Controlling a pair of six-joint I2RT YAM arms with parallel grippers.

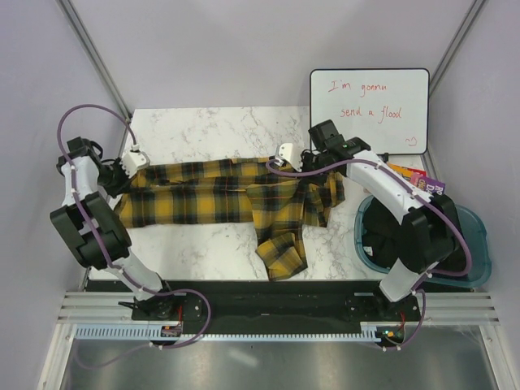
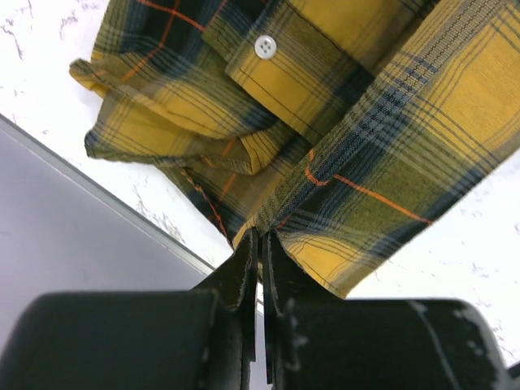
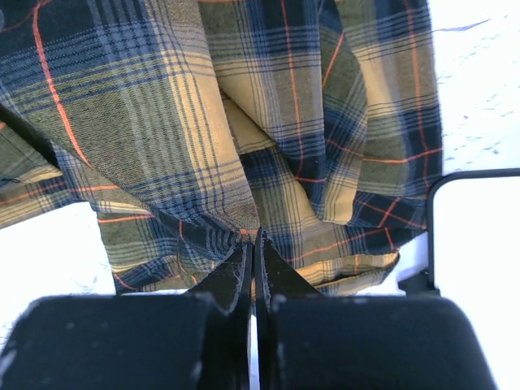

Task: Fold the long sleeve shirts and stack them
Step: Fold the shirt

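Marble tabletop (image 1: pixel 203 130) bears a plaid shirt (image 1: pixel 195 199) lying between the hands. Left hand (image 2: pixel 260 236) and right hand (image 3: pixel 253 237) each clamp its cloth.

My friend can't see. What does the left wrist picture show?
The left gripper, shut, pinches the edge of a yellow-and-black plaid shirt. The shirt is bunched over a white marble table, with one white button showing.

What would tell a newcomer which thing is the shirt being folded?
Find the white marble table. Spread across its middle lies the shirt. It alone is yellow-and-black plaid with thin red lines, unlike the whiteboard behind it or the teal bin beside it.
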